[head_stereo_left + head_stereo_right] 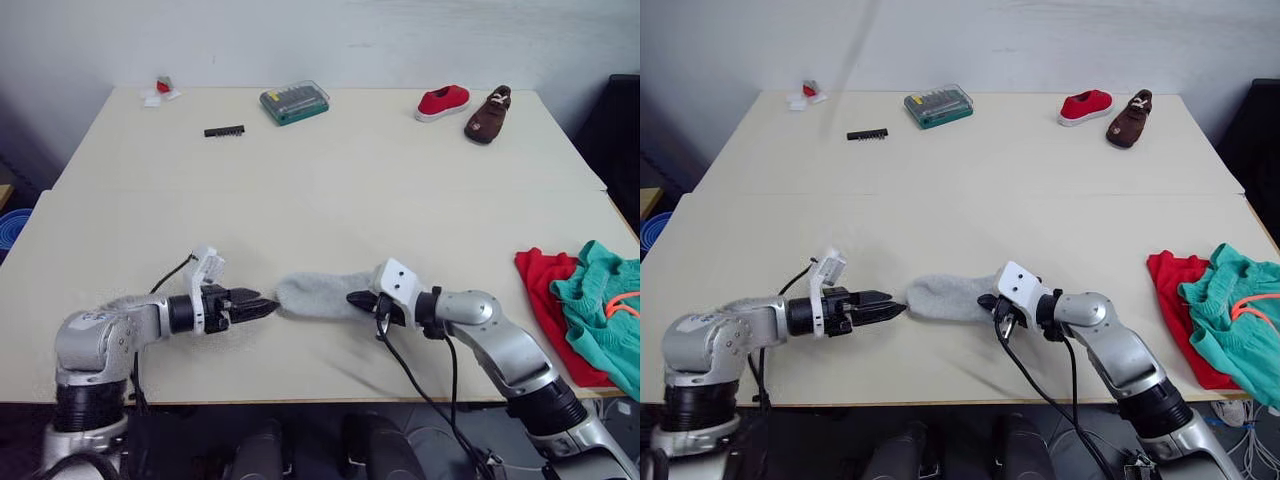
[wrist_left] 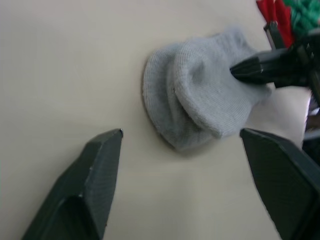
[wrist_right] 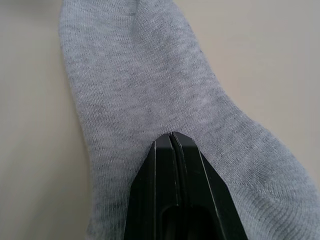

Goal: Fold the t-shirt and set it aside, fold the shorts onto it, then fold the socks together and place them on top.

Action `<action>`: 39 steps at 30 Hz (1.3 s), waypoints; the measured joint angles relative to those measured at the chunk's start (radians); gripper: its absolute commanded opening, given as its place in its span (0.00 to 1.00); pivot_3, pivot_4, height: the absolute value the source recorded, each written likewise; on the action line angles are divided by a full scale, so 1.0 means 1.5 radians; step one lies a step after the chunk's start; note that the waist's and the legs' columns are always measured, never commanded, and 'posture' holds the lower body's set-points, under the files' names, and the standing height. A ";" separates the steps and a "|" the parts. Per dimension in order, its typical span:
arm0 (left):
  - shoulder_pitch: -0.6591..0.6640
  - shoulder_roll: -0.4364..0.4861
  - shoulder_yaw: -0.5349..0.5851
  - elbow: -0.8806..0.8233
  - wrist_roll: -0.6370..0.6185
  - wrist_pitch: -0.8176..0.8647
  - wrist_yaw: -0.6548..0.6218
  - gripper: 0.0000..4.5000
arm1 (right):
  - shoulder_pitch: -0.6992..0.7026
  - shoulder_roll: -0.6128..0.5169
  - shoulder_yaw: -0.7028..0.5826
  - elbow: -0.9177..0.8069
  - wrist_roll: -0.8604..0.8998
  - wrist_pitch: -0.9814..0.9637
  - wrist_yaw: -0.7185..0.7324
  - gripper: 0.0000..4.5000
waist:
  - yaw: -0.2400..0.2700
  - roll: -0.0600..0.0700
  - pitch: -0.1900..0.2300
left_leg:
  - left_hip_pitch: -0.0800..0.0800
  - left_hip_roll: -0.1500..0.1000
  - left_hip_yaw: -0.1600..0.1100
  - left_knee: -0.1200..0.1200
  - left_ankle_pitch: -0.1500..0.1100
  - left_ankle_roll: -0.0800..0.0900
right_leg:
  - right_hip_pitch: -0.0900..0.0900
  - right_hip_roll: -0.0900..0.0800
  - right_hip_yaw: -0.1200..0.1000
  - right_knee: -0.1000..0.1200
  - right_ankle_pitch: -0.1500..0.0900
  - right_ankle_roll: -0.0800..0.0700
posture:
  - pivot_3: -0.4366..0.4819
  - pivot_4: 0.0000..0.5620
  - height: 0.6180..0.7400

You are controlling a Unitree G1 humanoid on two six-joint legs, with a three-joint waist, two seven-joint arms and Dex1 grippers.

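Note:
The grey socks lie in one soft, layered heap near the table's front edge, between my two grippers. My left gripper points at their left end, and the left wrist view shows it open with the socks just ahead of its tips. My right gripper is shut, its joined tips resting on top of the socks; no fabric shows between them. The red t-shirt lies folded at the table's right edge, with the teal shorts on it.
At the table's far side lie a red shoe, a brown shoe, a green bit case, a black bit strip and a small red and white item. The front table edge runs just below the grippers.

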 measured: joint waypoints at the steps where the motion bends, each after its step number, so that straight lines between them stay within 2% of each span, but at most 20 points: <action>1: -0.001 -0.015 0.011 -0.007 -0.004 0.016 0.017 0.99 | 0.001 0.000 0.000 0.000 0.000 0.001 0.000 0.00 | 0.001 0.000 0.000 | 0.001 0.000 0.000 0.000 0.000 0.000 | 0.000 0.000 0.000 0.000 0.000 0.000 | 0.48 0.27 1.00; 4: -0.020 -0.097 0.070 -0.013 -0.009 0.080 0.087 0.99 | 0.003 0.000 -0.004 -0.002 -0.001 0.006 -0.001 0.00 | 0.006 0.000 -0.001 | 0.001 0.000 0.000 0.000 0.000 0.000 | 0.001 0.000 0.000 0.000 0.000 0.000 | 0.48 0.27 1.00; 6: -0.025 -0.122 0.087 -0.022 -0.012 0.101 0.114 0.99 | 0.006 0.000 -0.005 -0.006 -0.001 0.009 -0.002 0.00 | 0.010 0.000 -0.001 | 0.002 0.000 0.000 0.000 -0.001 -0.001 | 0.001 0.000 0.000 0.000 0.000 0.000 | 0.48 0.27 1.00; 10: -0.052 -0.145 0.117 -0.005 -0.022 0.145 0.142 0.99 | 0.010 0.000 -0.008 -0.010 -0.002 0.011 -0.002 0.00 | 0.012 0.001 -0.002 | 0.002 0.000 0.000 0.000 -0.001 -0.001 | 0.001 0.000 0.000 0.000 0.000 0.000 | 0.48 0.27 1.00; 14: -0.090 -0.133 0.112 0.058 -0.046 0.158 0.154 0.99 | 0.013 0.001 -0.010 -0.012 -0.003 0.010 -0.003 0.00 | 0.014 0.000 -0.002 | 0.002 0.000 0.000 0.000 -0.001 -0.002 | 0.001 0.000 0.000 0.000 0.000 0.000 | 0.48 0.27 1.00; 17: -0.113 -0.111 0.081 0.096 -0.049 0.158 0.156 0.85 | 0.015 0.002 -0.011 -0.013 -0.005 0.011 -0.005 0.00 | 0.014 0.001 -0.002 | 0.002 -0.001 0.000 0.000 -0.003 -0.005 | 0.001 0.000 0.000 0.000 0.000 0.000 | 0.48 0.27 1.00; 22: -0.137 -0.071 0.035 0.153 -0.058 0.155 0.152 0.49 | 0.026 0.005 -0.016 -0.020 -0.006 0.011 -0.010 0.00 | 0.014 0.001 -0.002 | 0.002 0.000 0.000 -0.001 -0.003 -0.005 | 0.001 0.000 0.000 0.000 0.000 0.000 | 0.48 0.27 1.00; 29: -0.142 -0.065 -0.008 0.188 -0.081 0.161 0.146 0.00 | 0.039 0.005 -0.023 -0.035 -0.006 0.018 -0.016 0.00 | 0.014 0.001 -0.002 | 0.001 0.000 0.000 -0.001 -0.003 -0.005 | 0.001 0.000 0.000 -0.001 0.000 0.000 | 0.48 0.27 1.00; 39: -0.161 -0.053 -0.028 0.210 -0.098 0.169 0.154 0.00 | 0.050 0.005 -0.030 -0.043 -0.007 0.020 -0.018 0.00 | 0.016 0.001 -0.002 | 0.001 -0.001 0.000 -0.001 -0.004 -0.006 | 0.001 -0.001 0.000 -0.001 0.000 0.000 | 0.48 0.27 1.00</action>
